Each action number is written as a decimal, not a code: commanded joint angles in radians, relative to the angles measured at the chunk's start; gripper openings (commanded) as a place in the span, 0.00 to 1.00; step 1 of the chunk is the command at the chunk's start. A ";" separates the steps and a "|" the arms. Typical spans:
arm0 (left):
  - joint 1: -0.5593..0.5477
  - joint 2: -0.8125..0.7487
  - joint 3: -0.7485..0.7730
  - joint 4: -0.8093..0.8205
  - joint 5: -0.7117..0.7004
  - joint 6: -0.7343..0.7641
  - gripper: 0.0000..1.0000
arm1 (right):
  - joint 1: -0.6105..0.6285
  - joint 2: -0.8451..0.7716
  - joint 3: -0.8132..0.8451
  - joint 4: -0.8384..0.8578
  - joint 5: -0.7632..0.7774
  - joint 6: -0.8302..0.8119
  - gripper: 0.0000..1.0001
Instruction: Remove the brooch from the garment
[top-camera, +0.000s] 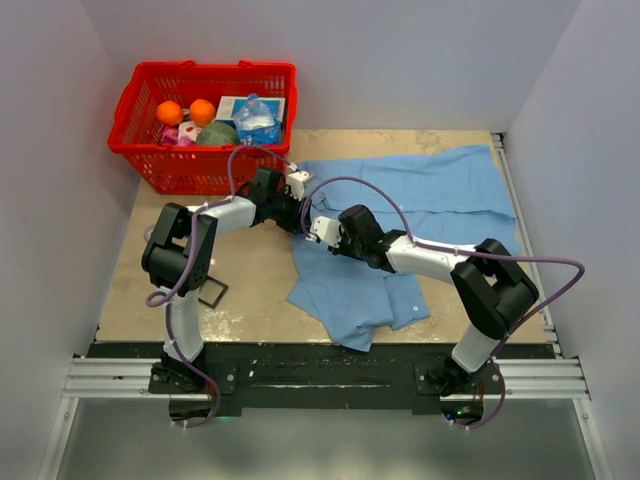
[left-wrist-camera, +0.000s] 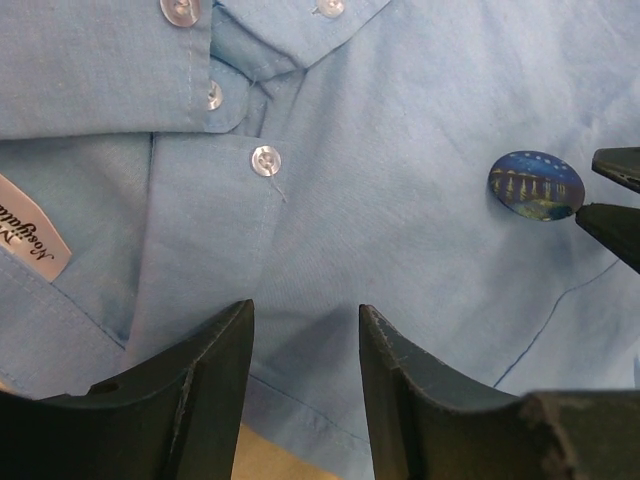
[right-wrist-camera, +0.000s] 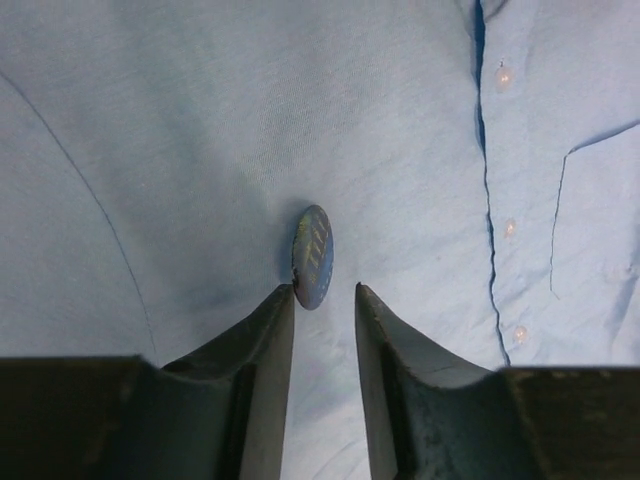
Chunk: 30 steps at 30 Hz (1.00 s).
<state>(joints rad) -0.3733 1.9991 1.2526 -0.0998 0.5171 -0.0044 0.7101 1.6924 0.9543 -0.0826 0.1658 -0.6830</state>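
Brooch (right-wrist-camera: 312, 257): sitting on the garment (top-camera: 440, 190), showing edge-on just past the right hand (right-wrist-camera: 323, 290), whose jaws are standing narrowly parted, one fingertip touching its rim, not clamping. Left hand (left-wrist-camera: 305, 308): hovering open near the white buttons (left-wrist-camera: 266, 160), gripping nothing. Bare counter (top-camera: 250, 270) lying left of the garment's edge; red basket (top-camera: 150, 160) occupying the far-left corner.

left arm (top-camera: 236, 212): white tubes, chunky black joints
right arm (top-camera: 428, 258): same white and black
cables (top-camera: 560, 283): thin, pale purple, one on each arm
bases (top-camera: 176, 374): black blocks, one under each arm
wrist cameras (top-camera: 299, 184): small white boxes
left gripper (left-wrist-camera: 305, 310): two thick dark fingers (left-wrist-camera: 205, 400), curved inside, a bit scuffed
right gripper (right-wrist-camera: 325, 290): two dark fingers too, narrow at the tips
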 joint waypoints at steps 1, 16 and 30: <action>0.008 0.009 0.041 -0.009 0.046 0.000 0.50 | -0.014 -0.048 0.055 0.018 -0.003 0.048 0.31; 0.007 -0.057 0.019 0.103 0.308 -0.006 0.50 | -0.044 -0.053 0.032 -0.012 -0.020 0.123 0.14; 0.007 -0.065 0.019 0.101 0.304 -0.011 0.50 | -0.046 -0.004 0.069 -0.006 -0.068 0.168 0.15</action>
<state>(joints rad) -0.3733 1.9865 1.2453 -0.0429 0.8040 -0.0078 0.6670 1.6863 0.9779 -0.1116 0.1131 -0.5415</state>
